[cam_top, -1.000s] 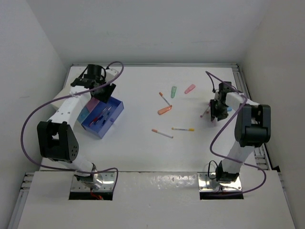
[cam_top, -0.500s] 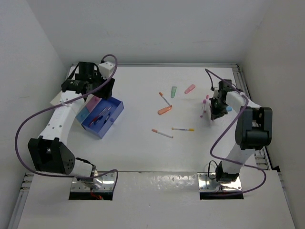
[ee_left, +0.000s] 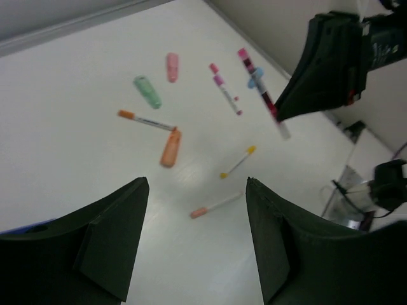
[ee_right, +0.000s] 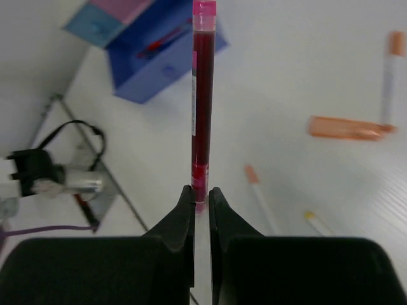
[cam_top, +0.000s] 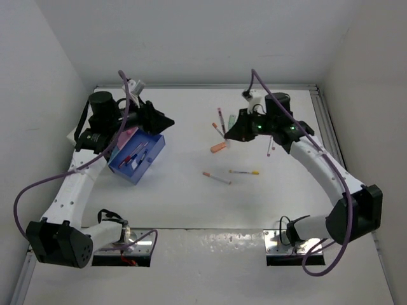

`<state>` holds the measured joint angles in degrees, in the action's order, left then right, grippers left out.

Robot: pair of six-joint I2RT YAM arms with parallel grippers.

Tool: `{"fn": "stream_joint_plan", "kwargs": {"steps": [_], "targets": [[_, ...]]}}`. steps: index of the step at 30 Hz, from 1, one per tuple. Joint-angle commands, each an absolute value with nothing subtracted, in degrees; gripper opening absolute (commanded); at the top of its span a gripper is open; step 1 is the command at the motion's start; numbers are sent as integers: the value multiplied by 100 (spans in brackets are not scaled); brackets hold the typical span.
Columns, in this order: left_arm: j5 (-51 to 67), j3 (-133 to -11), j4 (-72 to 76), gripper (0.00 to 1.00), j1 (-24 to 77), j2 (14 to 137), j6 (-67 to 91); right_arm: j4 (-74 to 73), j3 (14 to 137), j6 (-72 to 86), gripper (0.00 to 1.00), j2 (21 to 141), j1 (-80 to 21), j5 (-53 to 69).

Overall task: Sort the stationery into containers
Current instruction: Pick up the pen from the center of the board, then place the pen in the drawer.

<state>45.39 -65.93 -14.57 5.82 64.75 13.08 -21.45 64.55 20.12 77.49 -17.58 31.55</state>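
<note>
Holding, right gripper: the fingers are almost closed, pinching the lower end of a thin dark-red pen with a pink cap. The pen sticks straight out past the fingertips, lifted off the white table.
Left gripper: the fingers are spread wide, with nothing between them.
Blue translucent plastic box: it sits on the table just below and behind the left fingertips. A few thin pens lie inside. From the right wrist it lies well beyond the held pen's capped tip.
Pink plastic box: it is just beside the blue box, partly hidden under the left arm.
Ahead of the left fingers, all on the table: a stubby orange marker, a stubby green marker, a stubby pink marker, a white pen with an orange cap, a yellow-tipped pen and a pink-tipped white pen.
Under the right arm: a light-blue marker and a pink-capped pen lie on the table.
</note>
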Motion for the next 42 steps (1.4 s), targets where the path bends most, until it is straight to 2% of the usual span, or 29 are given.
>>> {"fn": "stream_joint_plan", "kwargs": {"steps": [1,8,13,16,17,18,19,21,22,24,26,28,30,31,32,33,35,38,42], "targets": [[5300,-6259,-107,69,895,6399,2689,-890,6890,3215,0,7970,-2424,3849],[4966,-5933,176,69,1441,6390,2567,-483,7690,3779,0,8770,-3488,3893],[4948,-5941,115,64,1503,6328,2479,-369,7910,3876,0,9009,-3735,3885],[4931,-5941,18,50,1494,6328,2382,-203,7910,3964,0,9044,-3832,3911],[4931,-5924,9,39,1494,6328,2391,-185,7928,3981,0,9053,-3849,3911],[4931,-5906,9,33,1477,6328,2391,-141,7936,3999,0,9053,-3867,3937],[4931,-5915,9,22,1468,6328,2365,-132,7954,4016,0,9053,-3885,3955],[4922,-5968,-316,13,1380,6372,2320,-132,7980,4034,0,9062,-3893,3981],[4922,-6003,-534,5,1336,6398,2207,-132,7963,4034,0,9044,-3902,3990],[4913,-6108,-728,0,1161,6460,2101,-132,7937,3999,0,9000,-3867,3990],[4904,-6204,-1062,0,986,6513,1830,-132,7875,4016,1,8983,-3832,3982],[4869,-6284,-1500,0,853,6591,1592,-141,7814,4008,8,8974,-3788,3990],[4817,-6450,-1783,0,634,6644,1207,-158,7770,3982,20,8930,-3683,3982],[4782,-6503,-2036,0,546,6671,1065,-237,7743,3964,30,8930,-3639,3973],[4668,-6634,-2196,0,388,6697,898,-272,7734,3894,43,8912,-3543,3964],[4354,-6740,-2580,0,317,6749,444,-420,7726,3824,46,8886,-3481,3920],[3843,-6968,-3039,0,212,6890,-198,-588,7708,3544,47,8895,-3367,3841],[2458,-7207,-3611,0,132,7206,-1402,-1089,7725,3007,46,8921,-3252,3490],[1794,-6883,-3455,0,0,7566,-1959,-1380,7638,2725,41,9052,-3261,3077]]}}
